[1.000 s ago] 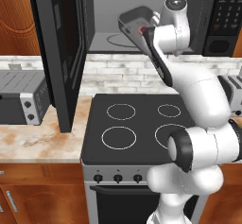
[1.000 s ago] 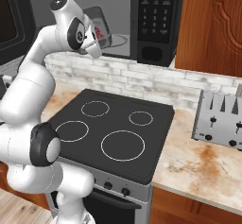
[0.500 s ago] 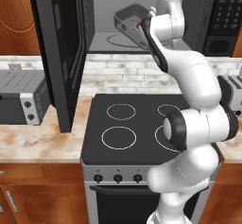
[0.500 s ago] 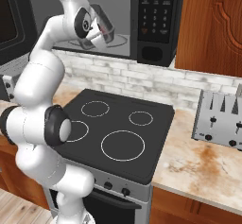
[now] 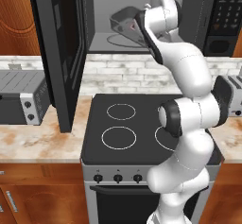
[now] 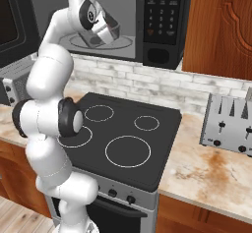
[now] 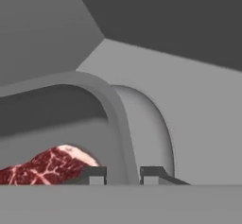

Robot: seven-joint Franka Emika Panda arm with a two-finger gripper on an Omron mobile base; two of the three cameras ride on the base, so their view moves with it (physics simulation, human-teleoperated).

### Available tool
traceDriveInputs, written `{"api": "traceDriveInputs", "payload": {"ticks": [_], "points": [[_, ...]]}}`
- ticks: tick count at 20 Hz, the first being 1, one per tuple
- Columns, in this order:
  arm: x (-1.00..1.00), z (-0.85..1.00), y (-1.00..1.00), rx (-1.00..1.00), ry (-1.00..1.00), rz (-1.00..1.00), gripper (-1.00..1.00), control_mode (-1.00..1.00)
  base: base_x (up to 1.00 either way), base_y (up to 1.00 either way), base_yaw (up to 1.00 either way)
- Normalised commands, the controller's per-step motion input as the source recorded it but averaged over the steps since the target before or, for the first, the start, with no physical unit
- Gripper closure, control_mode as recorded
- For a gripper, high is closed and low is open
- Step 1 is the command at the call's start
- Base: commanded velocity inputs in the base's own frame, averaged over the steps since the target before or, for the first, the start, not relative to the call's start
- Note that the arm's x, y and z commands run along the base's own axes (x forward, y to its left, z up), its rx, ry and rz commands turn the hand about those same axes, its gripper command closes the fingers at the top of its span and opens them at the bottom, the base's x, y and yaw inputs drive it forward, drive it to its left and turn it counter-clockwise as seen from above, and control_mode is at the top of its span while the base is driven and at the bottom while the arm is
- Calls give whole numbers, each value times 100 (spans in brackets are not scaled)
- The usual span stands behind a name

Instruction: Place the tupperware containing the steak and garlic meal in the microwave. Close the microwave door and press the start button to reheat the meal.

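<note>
Tupperware (image 5: 122, 21) with steak (image 7: 45, 166), rim clamped by the gripper (image 7: 123, 175), has advanced into the microwave (image 5: 142, 10) cavity, above black stove (image 6: 133, 138) and marbled tabletop (image 6: 206, 168).

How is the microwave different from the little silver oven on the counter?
The microwave is black and sits high above the stove; the toaster oven is silver and sits low on the counter. The microwave's door is swung wide open, showing a grey inside; the toaster oven's front looks shut. The microwave has a keypad of buttons; the toaster oven has round knobs. Both are box-shaped.
</note>
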Motion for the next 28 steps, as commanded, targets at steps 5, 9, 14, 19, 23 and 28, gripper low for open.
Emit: {"api": "traceDriveInputs", "payload": {"ticks": [5,9,14,19,23,28], "points": [[34,-37,-5,-11,0,-3,-100,-100,0,0,0],[10,-59,-9,-14,-1,-8,-100,-100,0,0,0],[0,-65,-15,-15,-11,-9,-100,-100,0,0,0],[-2,-46,-4,-16,-20,-6,-100,-100,0,0,0],[-1,-8,0,-14,-24,-4,-100,-100,0,0,0],[0,8,0,-10,-30,-3,-100,-100,0,0,0]]}}
